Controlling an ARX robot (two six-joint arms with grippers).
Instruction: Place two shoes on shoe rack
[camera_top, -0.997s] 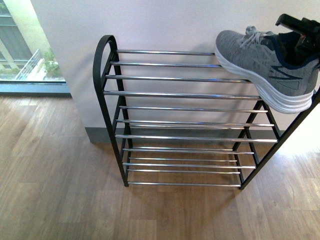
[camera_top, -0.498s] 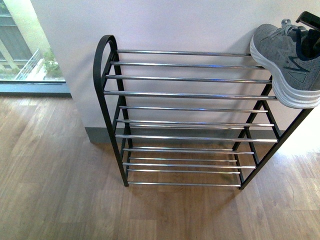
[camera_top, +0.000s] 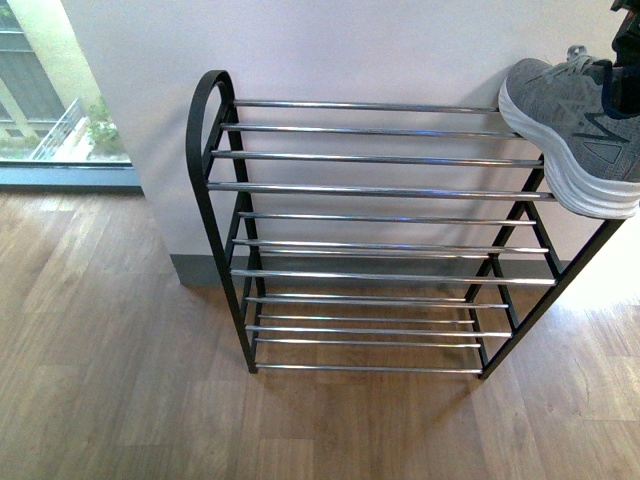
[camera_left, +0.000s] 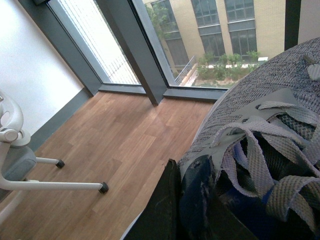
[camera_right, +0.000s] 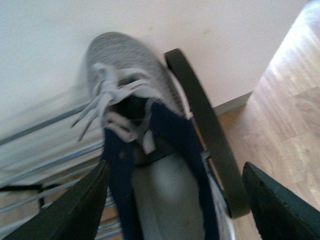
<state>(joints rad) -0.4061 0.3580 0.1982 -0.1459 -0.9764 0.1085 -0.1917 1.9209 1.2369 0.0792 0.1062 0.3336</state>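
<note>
— Where's the first shoe?
— On the shoe rack, top tier, right end, its sole overhanging the front bar. The right gripper straddles it, fingers spread wide.
— And the other?
— The left gripper pinches the second shoe by its navy collar. I can't tell where it is relative to the rack.

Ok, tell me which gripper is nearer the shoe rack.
Right. The right gripper hangs, jaws open, just above the shoe on the shoe rack's top tier; the left gripper holds the second shoe, no rack in its view.
</note>
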